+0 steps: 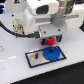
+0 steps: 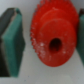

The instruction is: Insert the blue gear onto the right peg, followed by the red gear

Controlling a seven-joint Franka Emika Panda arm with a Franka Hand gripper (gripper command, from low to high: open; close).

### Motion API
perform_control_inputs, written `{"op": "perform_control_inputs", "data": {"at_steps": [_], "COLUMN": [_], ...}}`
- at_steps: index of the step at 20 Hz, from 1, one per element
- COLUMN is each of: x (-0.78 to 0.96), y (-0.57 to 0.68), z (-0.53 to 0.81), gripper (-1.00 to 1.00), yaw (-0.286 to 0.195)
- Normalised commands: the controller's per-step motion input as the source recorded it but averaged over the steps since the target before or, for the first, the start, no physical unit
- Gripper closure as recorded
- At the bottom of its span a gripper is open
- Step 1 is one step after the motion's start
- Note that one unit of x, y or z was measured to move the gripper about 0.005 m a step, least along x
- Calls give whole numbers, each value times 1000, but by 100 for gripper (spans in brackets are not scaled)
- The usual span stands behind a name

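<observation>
The red gear (image 1: 50, 41) is small, with a raised hub and a centre hole. It fills the wrist view (image 2: 52, 37) on a white surface. My gripper (image 1: 50, 40) straddles it, open, and a white gap shows between the teal finger pad (image 2: 14, 42) and the gear's teeth. The blue gear (image 1: 50, 53) lies flat on the white black-edged plate (image 1: 34, 59), just in front of the red gear in the exterior view. The right peg sticks up through the blue gear.
The arm's white body (image 1: 42, 17) fills the top of the exterior view. Cables (image 1: 19, 26) hang at the exterior view's left. The white table (image 1: 15, 70) extends around the plate.
</observation>
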Motion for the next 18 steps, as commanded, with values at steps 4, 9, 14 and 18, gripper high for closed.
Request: {"op": "perform_control_inputs", "data": {"at_steps": [4,9,14,18], "x": [37,243,408,593], "y": [-3,8,5,-48], "z": [318,627,621,556], "gripper": [100,100,100,100], "yaw": [0,0,0,0]}}
